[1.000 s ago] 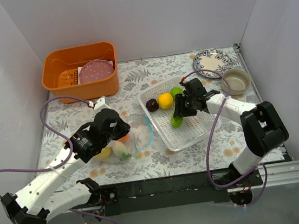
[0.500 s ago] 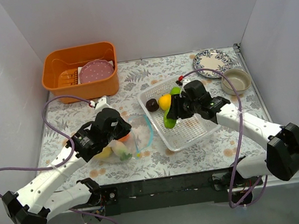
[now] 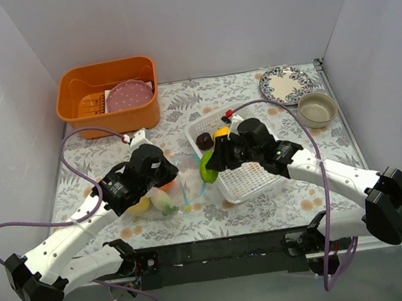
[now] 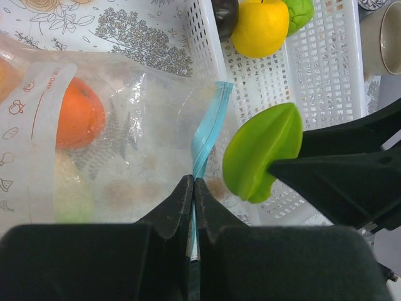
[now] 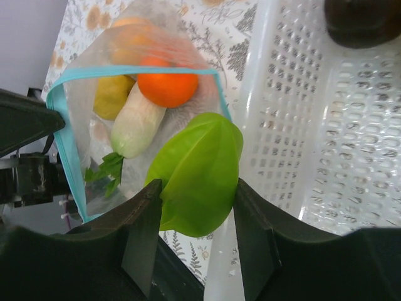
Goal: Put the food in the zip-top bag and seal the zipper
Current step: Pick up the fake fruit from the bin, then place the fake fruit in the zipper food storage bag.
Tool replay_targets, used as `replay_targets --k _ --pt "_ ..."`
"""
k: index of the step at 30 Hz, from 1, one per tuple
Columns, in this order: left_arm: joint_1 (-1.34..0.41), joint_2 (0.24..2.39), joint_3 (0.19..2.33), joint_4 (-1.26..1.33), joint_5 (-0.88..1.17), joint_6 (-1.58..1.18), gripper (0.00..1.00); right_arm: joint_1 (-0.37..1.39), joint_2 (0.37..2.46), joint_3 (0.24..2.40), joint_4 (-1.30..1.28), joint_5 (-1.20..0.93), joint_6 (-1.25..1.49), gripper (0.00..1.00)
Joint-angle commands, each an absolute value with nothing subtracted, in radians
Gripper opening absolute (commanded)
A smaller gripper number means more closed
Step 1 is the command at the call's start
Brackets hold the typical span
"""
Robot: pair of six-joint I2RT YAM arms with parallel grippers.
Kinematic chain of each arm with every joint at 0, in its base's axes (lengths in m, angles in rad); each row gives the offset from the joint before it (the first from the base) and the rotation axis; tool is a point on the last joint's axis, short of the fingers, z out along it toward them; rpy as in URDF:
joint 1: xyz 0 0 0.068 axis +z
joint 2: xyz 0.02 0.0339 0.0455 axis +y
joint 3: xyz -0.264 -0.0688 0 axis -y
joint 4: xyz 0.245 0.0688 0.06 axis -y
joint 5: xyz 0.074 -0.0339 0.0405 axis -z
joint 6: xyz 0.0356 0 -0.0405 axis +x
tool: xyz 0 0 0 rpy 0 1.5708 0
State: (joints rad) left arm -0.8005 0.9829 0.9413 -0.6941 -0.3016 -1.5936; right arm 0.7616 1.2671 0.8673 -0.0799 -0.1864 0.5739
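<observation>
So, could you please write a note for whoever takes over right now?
Left gripper shut on the zipper, holding the zip-top bag open.
Right gripper shut on a green piece at the bag's mouth, not yet inside.
Done: orange piece, white oblong piece, yellowish piece bagged.
To do: drop it in; bag yellow fruit, dark brown ball, second green piece from the white basket; seal.
</observation>
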Motion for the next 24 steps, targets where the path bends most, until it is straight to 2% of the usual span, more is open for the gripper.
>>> replay_targets --k 1,14,17,18,20,22,24 --pt "-0.802 0.994 0.954 -0.678 -0.293 -1.589 0.0 0.827 1.316 0.9 0.029 -0.21 0.595 0.47" --pt "-0.802 0.963 0.95 -0.696 -0.321 -1.597 0.0 0.899 1.52 1.026 0.103 -0.255 0.611 0.5" --pt "-0.802 0.957 0.957 -0.707 -0.342 -1.598 0.0 0.905 1.557 1.057 0.109 -0.293 0.614 0.61" --pt "-0.802 0.953 0.959 -0.712 -0.347 -1.598 0.0 0.907 1.562 1.069 0.106 -0.301 0.612 0.7" --pt "-0.802 0.951 0.963 -0.718 -0.357 -1.597 0.0 0.908 1.562 1.071 0.103 -0.299 0.609 0.8" --pt "-0.802 0.95 0.965 -0.724 -0.368 -1.592 0.0 0.907 1.554 1.063 0.092 -0.285 0.597 0.94" --pt "-0.802 0.948 0.962 -0.724 -0.371 -1.592 0.0 0.907 1.536 1.062 0.069 -0.261 0.592 0.94"
